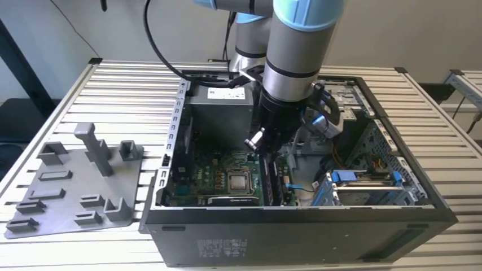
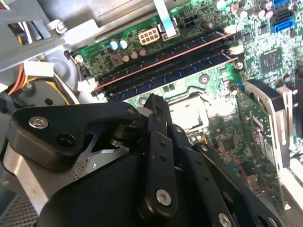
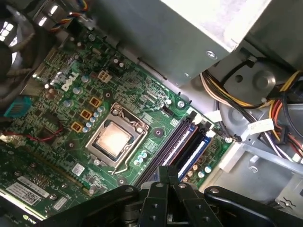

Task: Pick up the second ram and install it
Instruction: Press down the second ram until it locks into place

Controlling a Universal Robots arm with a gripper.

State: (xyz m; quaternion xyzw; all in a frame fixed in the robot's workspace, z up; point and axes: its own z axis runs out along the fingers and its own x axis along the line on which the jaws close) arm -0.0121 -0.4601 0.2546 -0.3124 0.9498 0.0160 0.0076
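The arm reaches down into the open computer case [image 1: 301, 226], which sits on the slatted bench [image 1: 113, 96] in the centre and right of the exterior view. The gripper [image 1: 260, 145] hangs over the motherboard, near the centre of that view. In both wrist views the fingers [image 3: 161, 182] are clenched together, with nothing visible between them. Two long dark memory sticks stand edge-up, side by side in their slots. The second ram [image 2: 175, 72] appears to be the one nearer the fingertips, though which of the pair it is cannot be settled from these views. It lies just ahead of and below the gripper [image 2: 154, 101], apart from it. Its long axis runs crosswise in front of the fingertips in the second wrist view, and towards the case's near wall in the exterior view. Room is tight: the processor socket [image 3: 111, 139] sits close on one side, cable bundles [image 3: 227, 90] and a metal bracket on the other. The grey tray [image 1: 68, 192] at the exterior view's lower left carries no stick.
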